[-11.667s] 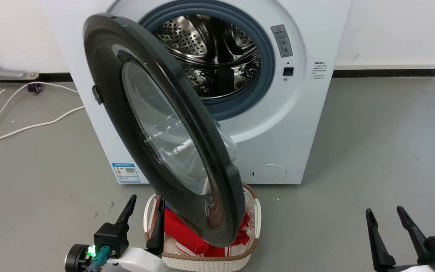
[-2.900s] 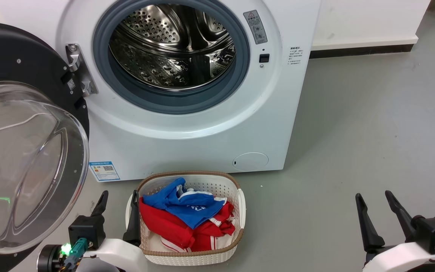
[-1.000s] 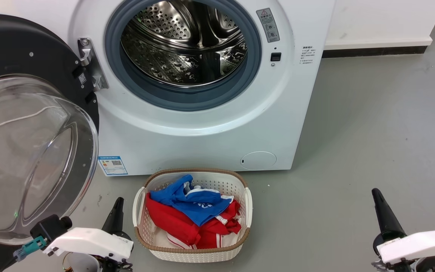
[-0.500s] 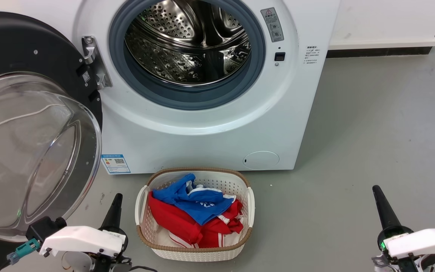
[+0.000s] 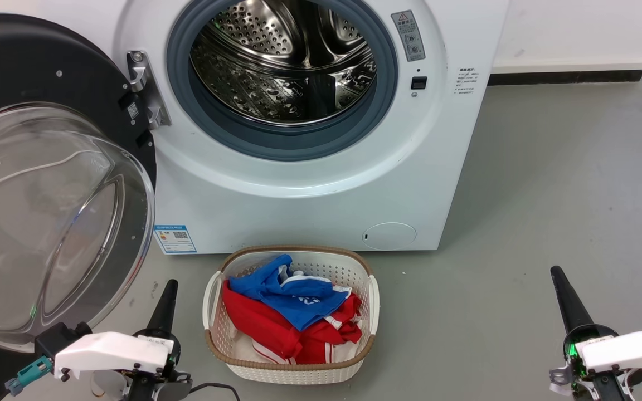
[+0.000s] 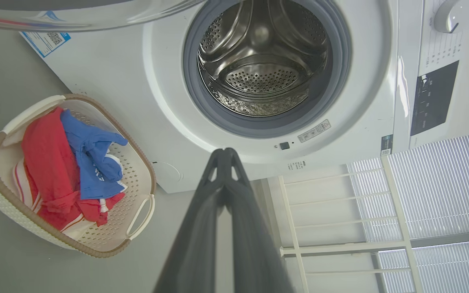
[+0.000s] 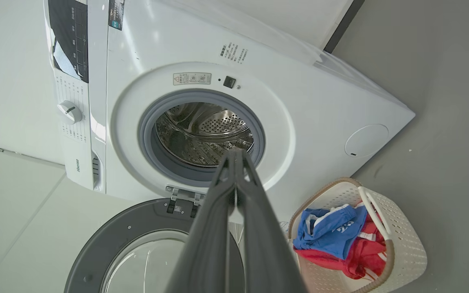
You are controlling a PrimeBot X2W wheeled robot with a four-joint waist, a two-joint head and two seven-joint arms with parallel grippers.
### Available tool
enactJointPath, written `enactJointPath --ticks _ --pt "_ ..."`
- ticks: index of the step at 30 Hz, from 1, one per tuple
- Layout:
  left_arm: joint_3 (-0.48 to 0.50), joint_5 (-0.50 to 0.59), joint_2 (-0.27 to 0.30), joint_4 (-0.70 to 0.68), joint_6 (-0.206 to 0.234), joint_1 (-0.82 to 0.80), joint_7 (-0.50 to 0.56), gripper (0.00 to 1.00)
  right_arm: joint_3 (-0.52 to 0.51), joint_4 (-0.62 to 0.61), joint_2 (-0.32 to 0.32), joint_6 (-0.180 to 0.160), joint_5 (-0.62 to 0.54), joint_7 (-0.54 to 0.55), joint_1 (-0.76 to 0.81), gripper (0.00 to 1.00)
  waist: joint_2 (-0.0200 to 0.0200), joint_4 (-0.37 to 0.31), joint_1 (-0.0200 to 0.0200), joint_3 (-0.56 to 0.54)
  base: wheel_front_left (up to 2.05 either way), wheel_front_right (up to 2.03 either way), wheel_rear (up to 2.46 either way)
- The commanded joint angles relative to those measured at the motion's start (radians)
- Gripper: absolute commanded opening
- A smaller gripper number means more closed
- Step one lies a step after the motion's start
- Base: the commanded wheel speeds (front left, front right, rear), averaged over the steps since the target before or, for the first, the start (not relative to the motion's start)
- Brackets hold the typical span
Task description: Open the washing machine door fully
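One white perforated plastic basket (image 5: 290, 372) holds a blue garment (image 5: 293, 298) over red cloth (image 5: 254, 328). Your round black glass-bowled washing machine door (image 5: 48, 195) stands swung wide left of the steel drum (image 5: 282, 61). Your left tool (image 6: 224, 154) and right tool (image 7: 234, 154) are both pinched closed.

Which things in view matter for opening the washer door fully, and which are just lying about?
Job: washing machine door, door hinge, left gripper, right gripper.
Lying about: white basket, red clothes and blue garment inside it.
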Motion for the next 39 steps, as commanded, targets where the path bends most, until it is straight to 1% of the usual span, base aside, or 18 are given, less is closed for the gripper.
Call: enactJointPath --ticks 1,26,39 --pt "0.012 -0.017 -0.003 -0.002 -0.010 -0.024 0.005 0.00 -0.004 -0.002 0.002 0.000 0.026 0.003 -0.026 0.00 0.0000 0.001 -0.0001 0.000 0.00 0.00 0.00" --pt "0.089 -0.182 -0.050 0.018 -0.075 -0.035 0.051 0.00 -0.017 0.029 0.010 0.000 0.238 0.029 -0.057 0.00 0.0000 0.021 -0.0001 0.004 0.00 0.00 0.00" --pt "0.124 -0.255 -0.072 0.028 -0.101 -0.038 0.071 0.00 -0.024 0.044 0.013 0.000 0.334 0.041 -0.070 0.00 0.0000 0.031 -0.0001 0.006 0.00 0.00 0.00"
